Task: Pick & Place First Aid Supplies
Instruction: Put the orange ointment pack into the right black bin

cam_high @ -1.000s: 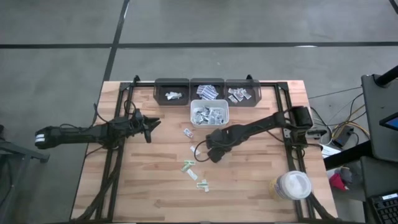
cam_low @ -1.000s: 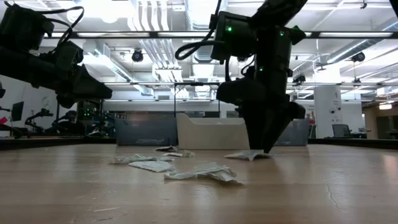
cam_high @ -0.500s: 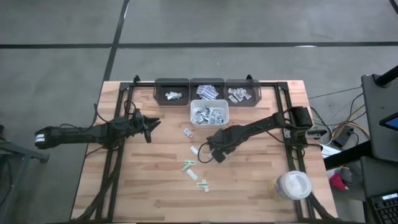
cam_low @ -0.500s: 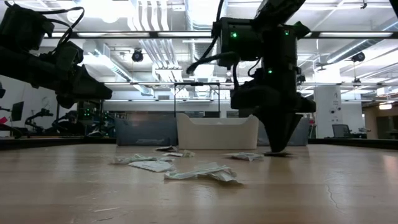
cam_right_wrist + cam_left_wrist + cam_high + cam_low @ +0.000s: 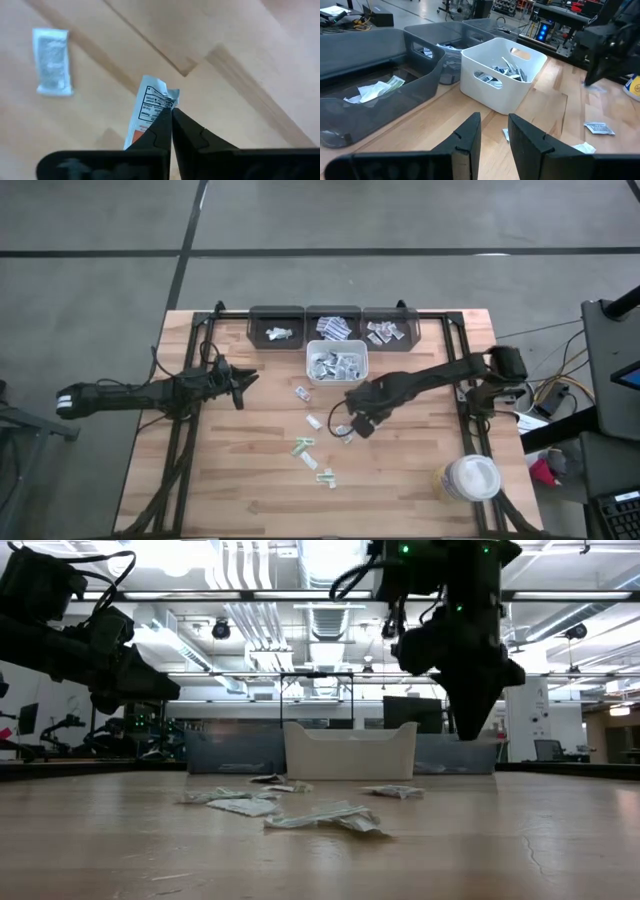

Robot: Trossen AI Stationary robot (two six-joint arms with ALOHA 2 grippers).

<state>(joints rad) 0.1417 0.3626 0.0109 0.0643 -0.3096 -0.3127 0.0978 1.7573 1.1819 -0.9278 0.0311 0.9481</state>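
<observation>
Several small white and greenish sachets lie flat on the wooden table [image 5: 240, 470], among them one [image 5: 313, 421] and a greenish one [image 5: 303, 445]. My right gripper [image 5: 352, 425] hangs above the table's middle, pointing down, shut on a white printed sachet [image 5: 149, 111]. In the low view this gripper [image 5: 472, 732] is well above the tabletop. Another sachet [image 5: 51, 61] lies on the wood below it. My left gripper [image 5: 494, 131] waits open at the table's left, aimed at the white bin [image 5: 500, 75]. My right gripper pinches the sachet between its two fingertips [image 5: 162, 125] at one side edge near its torn top corner [image 5: 165, 102]. The fingers come from above, pointing down. The sachet is lifted clear of the table and sticks out sideways from the fingertips.
Three dark bins [image 5: 275, 327] [image 5: 333, 325] [image 5: 390, 327] line the far edge, each with a few sachets. A white bin [image 5: 337, 363] full of sachets stands in front of them. A white round lidded tub [image 5: 470, 478] sits near the right front corner.
My right gripper has taken hold of a sachet on the table and risen straight up with it, drifting a little toward the table's right edge. The sachet is now lifted clear of the wood. The other sachets have stayed where they lay.
</observation>
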